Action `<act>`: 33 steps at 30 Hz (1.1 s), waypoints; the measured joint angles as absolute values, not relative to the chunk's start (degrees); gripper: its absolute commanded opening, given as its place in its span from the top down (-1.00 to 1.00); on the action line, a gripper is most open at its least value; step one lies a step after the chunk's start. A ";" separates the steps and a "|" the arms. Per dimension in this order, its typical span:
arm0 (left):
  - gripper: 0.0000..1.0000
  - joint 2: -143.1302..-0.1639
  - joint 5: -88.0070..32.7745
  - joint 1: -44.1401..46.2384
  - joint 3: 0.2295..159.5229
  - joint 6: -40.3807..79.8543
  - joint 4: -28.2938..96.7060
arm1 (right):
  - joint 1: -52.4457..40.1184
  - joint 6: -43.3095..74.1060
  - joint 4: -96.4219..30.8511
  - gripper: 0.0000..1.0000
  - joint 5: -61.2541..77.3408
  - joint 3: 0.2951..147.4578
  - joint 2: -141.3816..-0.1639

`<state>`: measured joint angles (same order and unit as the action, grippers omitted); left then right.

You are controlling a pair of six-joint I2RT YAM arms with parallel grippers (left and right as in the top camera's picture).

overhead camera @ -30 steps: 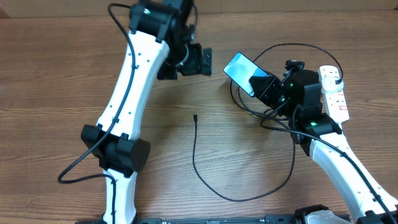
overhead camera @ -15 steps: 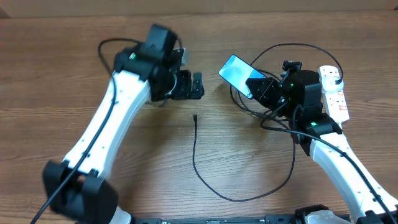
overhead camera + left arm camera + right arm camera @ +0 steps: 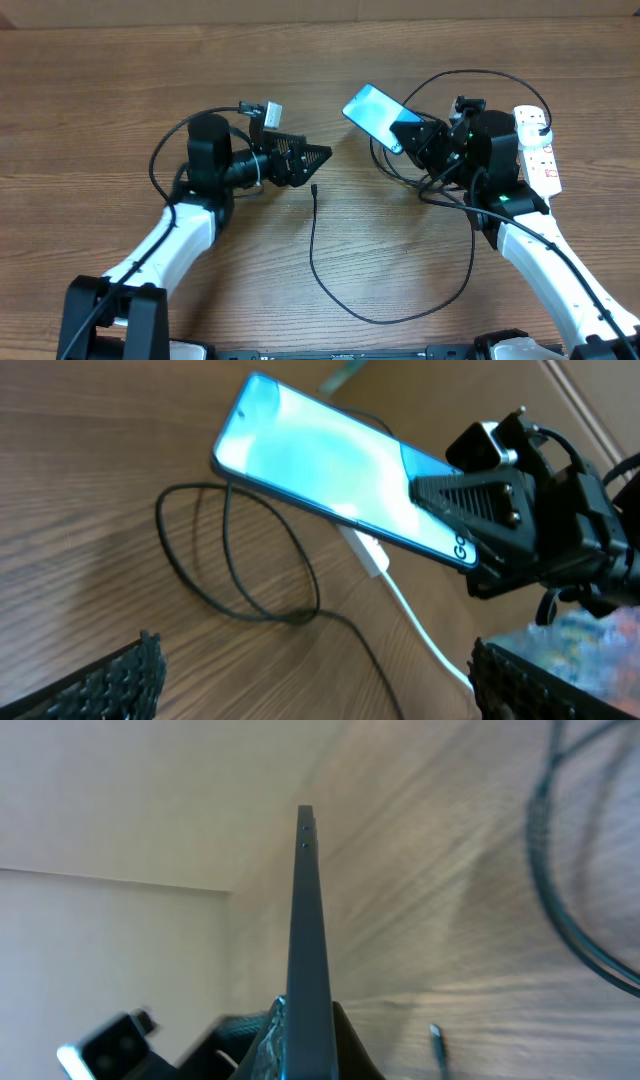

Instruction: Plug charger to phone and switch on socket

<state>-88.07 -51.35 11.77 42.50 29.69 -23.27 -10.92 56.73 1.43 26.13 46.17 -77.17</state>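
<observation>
Phone (image 3: 368,108) sits clamped in right claw (image 3: 411,130), charger (image 3: 312,232) tip near left claw (image 3: 318,156).

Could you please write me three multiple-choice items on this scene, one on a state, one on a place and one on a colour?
1. How is the phone?
A) lying flat
B) clamped in the right gripper
C) propped upright alone

2. Where is the charger's connector tip?
A) on the table near the left gripper
B) in the phone
C) in the right gripper

3. What colour is the socket?
A) black
B) blue
C) white

Answers: 1 B, the fingers pinch one end and the screen is lit. 2 A, the tip lies loose on the wood, apart from the open fingers. 3 C, its body is white with red marks.
</observation>
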 measured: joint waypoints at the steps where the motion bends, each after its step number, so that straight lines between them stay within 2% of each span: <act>1: -1.00 -88.07 -50.19 12.53 41.60 31.66 -25.34 | -10.98 57.04 2.46 0.92 26.52 46.17 -77.56; 8: -1.00 -89.56 -43.44 15.03 39.53 46.02 -40.16 | -14.85 60.47 14.41 0.92 28.05 46.17 -83.72; 17: -1.00 -99.79 -41.06 14.98 39.57 61.54 -58.63 | -19.05 65.39 28.12 0.92 29.67 46.17 -90.32; 24: -1.00 -106.15 -38.81 14.98 39.83 70.43 -71.33 | -19.88 66.04 28.88 0.92 30.00 46.17 -90.50; 33: -0.94 -106.91 -35.75 15.05 45.30 78.35 -73.10 | -19.99 66.15 28.93 0.92 29.56 46.17 -90.50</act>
